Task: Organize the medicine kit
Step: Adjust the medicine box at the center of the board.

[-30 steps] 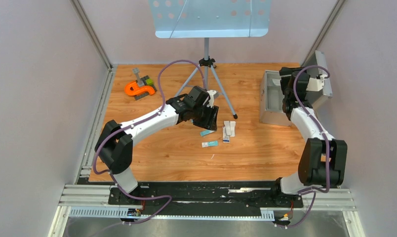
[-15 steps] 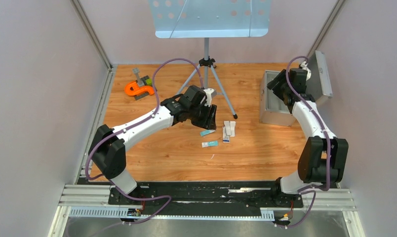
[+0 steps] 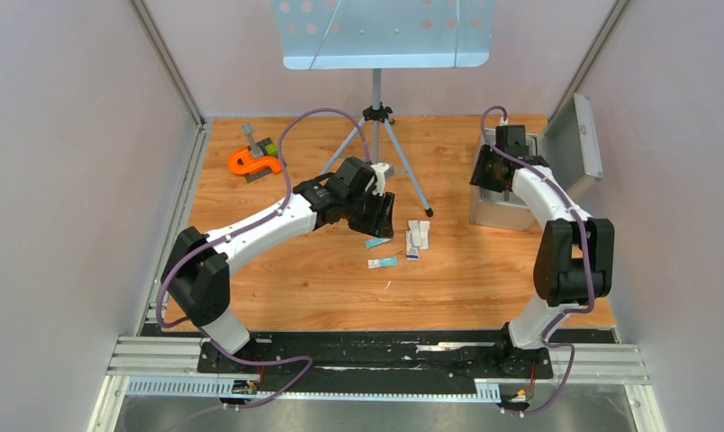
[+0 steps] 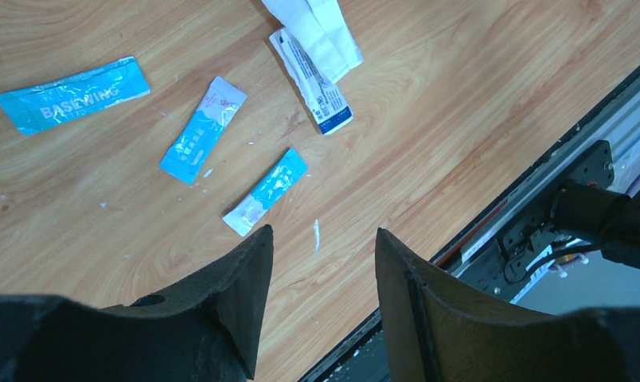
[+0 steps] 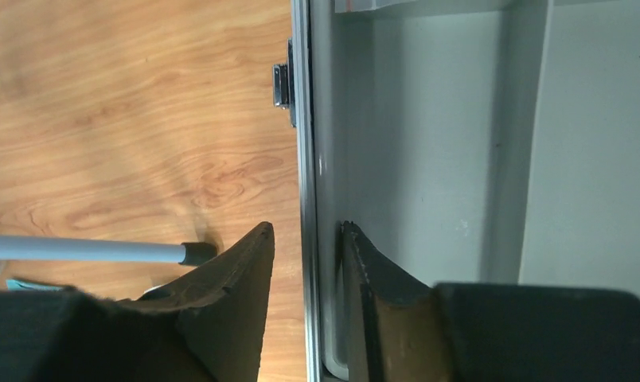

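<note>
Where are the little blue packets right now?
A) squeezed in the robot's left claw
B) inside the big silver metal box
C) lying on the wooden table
C: the small flat blue packets lie loose on the wooden table, under the left gripper, whose jaws stand open with nothing between them. The silver-grey aluminium case sits apart, over on the right.

Soft, even light from overhead fills the top view, bright and free of glare. The arms drop only faint, blurred shadows onto the wood-grain laminate tabletop [image 3: 466, 270]. In the left wrist view the blue foil sachet with white lettering [image 4: 72, 94] is sharp and its print legible, while the left gripper [image 4: 323, 239], close to the lens, is near-black and slightly soft. In the right wrist view the inside of the boxy silver-grey aluminium case [image 5: 428, 143] looks dim and flat, its rim carries a thin sheen, and the right gripper [image 5: 305, 231] has fuzzy edges.
</note>
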### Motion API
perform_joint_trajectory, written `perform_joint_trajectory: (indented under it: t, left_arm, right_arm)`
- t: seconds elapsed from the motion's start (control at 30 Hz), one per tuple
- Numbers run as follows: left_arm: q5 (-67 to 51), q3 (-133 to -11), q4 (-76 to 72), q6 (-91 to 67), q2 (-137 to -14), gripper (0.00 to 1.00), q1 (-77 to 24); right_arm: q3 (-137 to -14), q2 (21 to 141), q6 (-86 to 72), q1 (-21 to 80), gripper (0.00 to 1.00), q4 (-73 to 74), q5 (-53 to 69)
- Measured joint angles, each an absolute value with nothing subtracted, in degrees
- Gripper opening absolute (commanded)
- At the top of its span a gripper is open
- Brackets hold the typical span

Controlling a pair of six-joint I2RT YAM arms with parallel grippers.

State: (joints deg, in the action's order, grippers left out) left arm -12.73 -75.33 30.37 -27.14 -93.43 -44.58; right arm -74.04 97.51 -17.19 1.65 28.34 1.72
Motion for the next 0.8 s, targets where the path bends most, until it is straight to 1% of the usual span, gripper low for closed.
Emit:
perform_joint_trajectory:
  t: [0.13, 0.17, 0.23, 0.27, 0.57, 0.6, 0.63, 0.67, 0.7, 0.73, 0.8]
  left_arm:
    - [-12.7, -75.0, 30.2, -27.2, -93.4, 0.58, -44.6]
    - [-12.7, -75.0, 30.3, -27.2, -93.4, 0.58, -44.6]
    - [-12.7, -75.0, 30.2, -27.2, -93.4, 0.58, -44.6]
    - [-12.7, -75.0, 30.2, -27.2, -93.4, 0.58, -44.6]
    - [-13.0, -74.5, 29.7, -27.9, -93.4, 0.58, -44.6]
    - [-13.0, -74.5, 29.6, -27.9, -93.4, 0.58, -44.6]
    - [-13.0, -74.5, 29.4, -28.0, -93.4, 0.58, -44.6]
    - [-13.0, -74.4, 29.3, -28.0, -93.4, 0.58, -44.6]
    - [-13.1, -74.4, 29.3, -28.1, -93.4, 0.58, -44.6]
    - [-13.2, -74.3, 29.3, -28.1, -93.4, 0.58, -44.6]
    - [-13.5, -74.2, 29.3, -28.1, -93.4, 0.58, -44.6]
  right_arm:
    - [-74.2, 97.5, -14.8, 3.8, 0.19, 29.9, -0.8]
    - [-74.2, 97.5, -14.4, 4.1, 0.12, 30.2, -1.3]
    - [-74.0, 97.3, -13.8, 4.4, 0.03, 30.6, -2.0]
    - [-73.8, 97.0, -13.5, 4.5, 0.00, 30.6, -2.3]
    - [-67.5, 90.6, -10.4, 5.2, 0.00, 31.9, -3.0]
    - [-66.5, 89.6, -10.3, 5.4, 0.11, 32.1, -3.0]
    - [-65.3, 88.6, -10.4, 5.5, 0.36, 32.1, -3.0]
    - [-64.3, 87.4, -10.5, 5.5, 0.54, 32.3, -3.0]
    - [-63.1, 86.1, -11.3, 5.5, 0.62, 32.7, -3.1]
    - [-62.2, 84.9, -12.5, 5.5, 0.68, 33.7, -2.8]
    - [-60.2, 82.3, -13.8, 5.5, 0.74, 35.3, -3.0]
